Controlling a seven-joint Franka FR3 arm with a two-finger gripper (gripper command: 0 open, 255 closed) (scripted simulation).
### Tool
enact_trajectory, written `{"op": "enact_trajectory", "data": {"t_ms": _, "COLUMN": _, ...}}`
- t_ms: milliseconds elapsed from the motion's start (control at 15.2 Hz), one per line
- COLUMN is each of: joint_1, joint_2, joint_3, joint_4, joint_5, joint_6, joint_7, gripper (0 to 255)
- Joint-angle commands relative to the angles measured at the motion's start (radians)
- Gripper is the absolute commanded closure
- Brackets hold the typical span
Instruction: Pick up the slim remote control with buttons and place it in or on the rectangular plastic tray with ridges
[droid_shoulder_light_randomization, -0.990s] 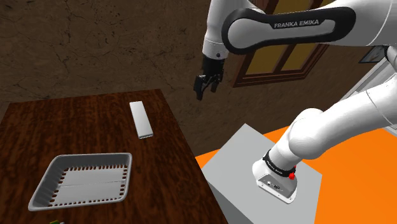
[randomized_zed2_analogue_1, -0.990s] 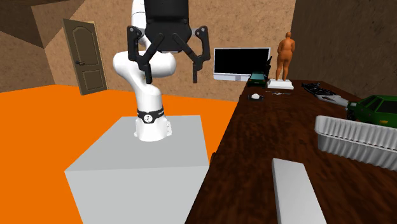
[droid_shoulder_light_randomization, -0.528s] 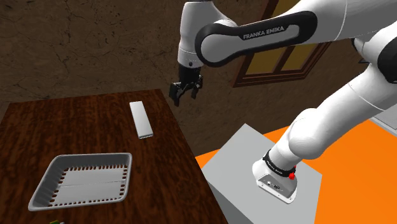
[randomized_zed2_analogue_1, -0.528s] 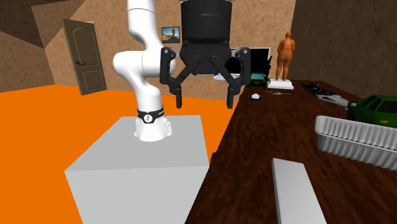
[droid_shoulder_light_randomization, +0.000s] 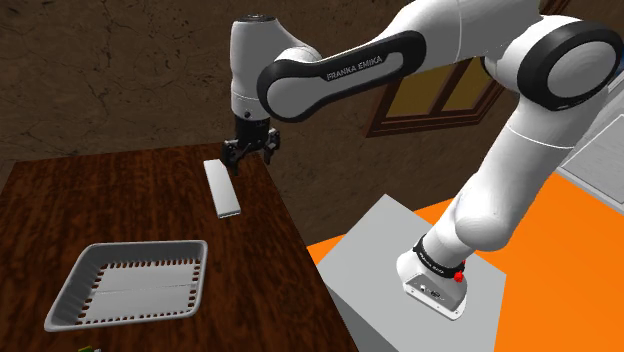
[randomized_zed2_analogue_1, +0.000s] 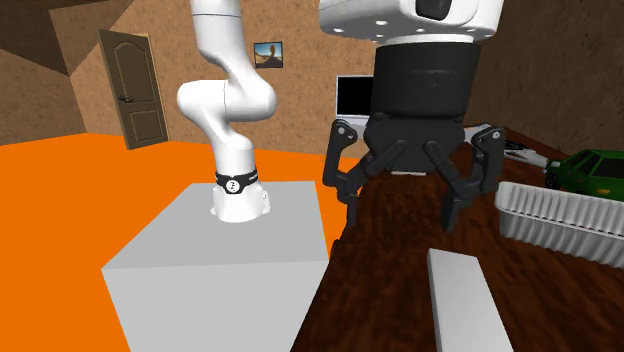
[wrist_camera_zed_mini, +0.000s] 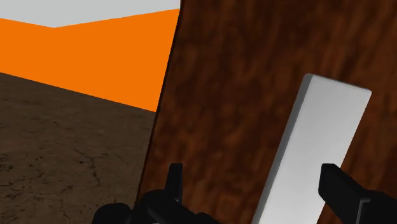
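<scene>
The pincer (droid_shoulder_light_randomization: 250, 158) is held open over one end of the remote (droid_shoulder_light_randomization: 223, 188), and nothing is gripped. The remote is seen flat on the counter (droid_shoulder_light_randomization: 100, 200), near the edge facing the stand and well apart from the tray (droid_shoulder_light_randomization: 72, 290). Grasp, lift and placement are still to come.

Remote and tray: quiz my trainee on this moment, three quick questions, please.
1. True or false: the remote lies in the tray.
2. The hand is: A open, B shut on the remote, C shut on nothing.
3. Fill in: the ___ is nearer the hand than the tray is.
Key: 1 false, it lies on the table; 2 A; 3 remote.
</scene>
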Motion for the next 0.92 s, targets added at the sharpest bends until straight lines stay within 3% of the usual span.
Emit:
{"op": "enact_trajectory", "data": {"t_ms": 0, "joint_1": 0.023, "joint_2": 0.083, "joint_3": 0.000, "joint_4": 0.077, "joint_5": -0.050, "joint_6": 0.002, "joint_7": 0.065, "gripper": 0}}
{"op": "enact_trajectory", "data": {"t_ms": 330, "joint_1": 0.098, "joint_2": 0.273, "joint_3": -0.025, "joint_4": 0.275, "joint_5": -0.150, "joint_6": -0.014, "joint_7": 0.182, "gripper": 0}}
{"op": "enact_trajectory", "data": {"t_ms": 858, "joint_1": 0.105, "joint_2": 0.318, "joint_3": -0.040, "joint_4": 0.234, "joint_5": -0.176, "joint_6": 0.068, "joint_7": 0.198, "gripper": 0}}
